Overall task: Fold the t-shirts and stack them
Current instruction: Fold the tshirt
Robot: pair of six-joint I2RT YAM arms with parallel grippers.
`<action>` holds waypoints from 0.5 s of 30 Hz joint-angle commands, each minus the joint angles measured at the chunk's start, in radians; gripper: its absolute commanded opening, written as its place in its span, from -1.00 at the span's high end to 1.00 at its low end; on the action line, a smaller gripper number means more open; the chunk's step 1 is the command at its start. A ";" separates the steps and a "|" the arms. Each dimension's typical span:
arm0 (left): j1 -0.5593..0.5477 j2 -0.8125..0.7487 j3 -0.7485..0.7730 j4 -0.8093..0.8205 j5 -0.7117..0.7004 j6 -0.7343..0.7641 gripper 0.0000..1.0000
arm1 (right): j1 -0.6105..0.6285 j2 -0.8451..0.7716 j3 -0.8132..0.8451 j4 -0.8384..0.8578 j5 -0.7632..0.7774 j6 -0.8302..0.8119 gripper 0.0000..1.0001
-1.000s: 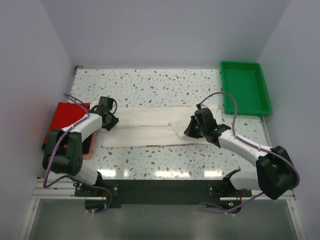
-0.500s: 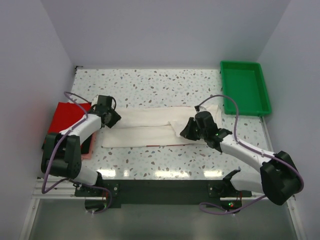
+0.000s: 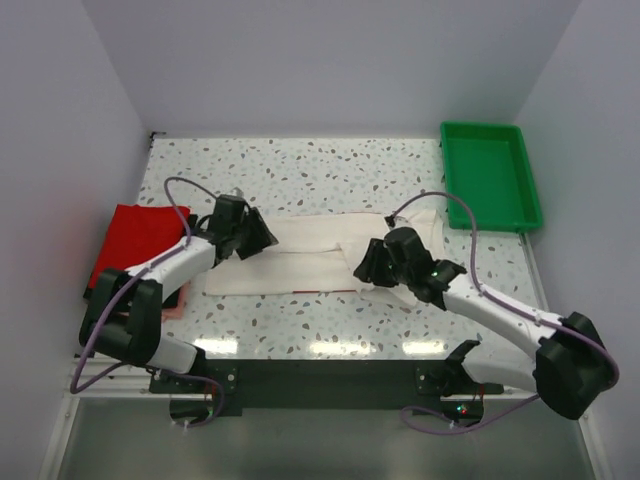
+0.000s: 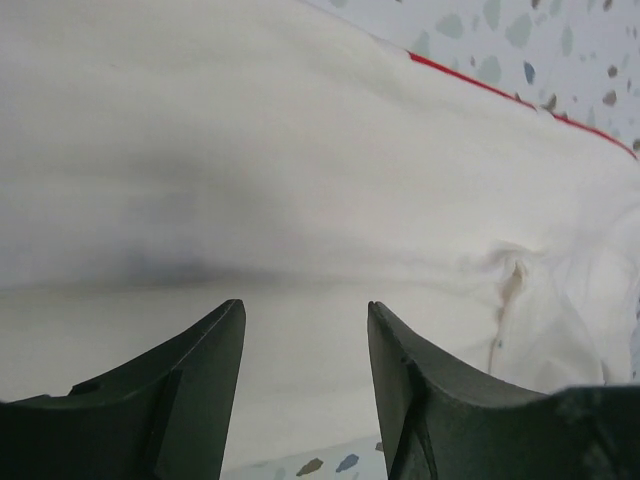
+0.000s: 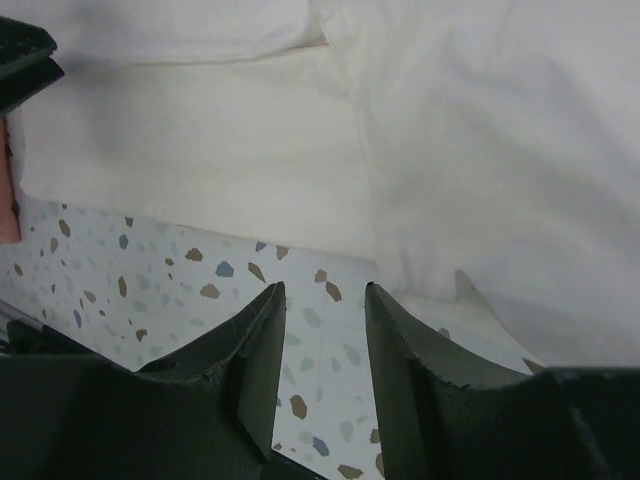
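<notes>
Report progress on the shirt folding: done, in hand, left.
Done: the red shirt lies folded at far left; the cream shirt is folded lengthwise into a long strip. In hand: left claw and right claw, both open, hover over the strip's left and right parts. Left: fold it across and stack it on the red one.

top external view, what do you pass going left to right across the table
red t-shirt → left gripper → right gripper → green tray. The cream-white t-shirt lies under both grippers, so it is left out of the order.
</notes>
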 commanded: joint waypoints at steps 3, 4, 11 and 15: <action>-0.184 -0.048 -0.017 0.143 0.097 0.097 -0.15 | 0.000 -0.263 0.057 -0.370 0.263 0.001 0.14; -0.247 -0.047 -0.016 0.149 0.088 0.109 -0.15 | 0.002 -0.293 0.049 -0.419 0.325 0.007 0.14; -0.463 0.075 0.053 0.259 0.103 0.132 -0.15 | 0.002 -0.558 -0.067 -0.739 0.439 0.200 0.13; -0.574 0.184 0.153 0.263 0.088 0.129 -0.14 | 0.000 -0.643 -0.116 -0.753 0.433 0.263 0.12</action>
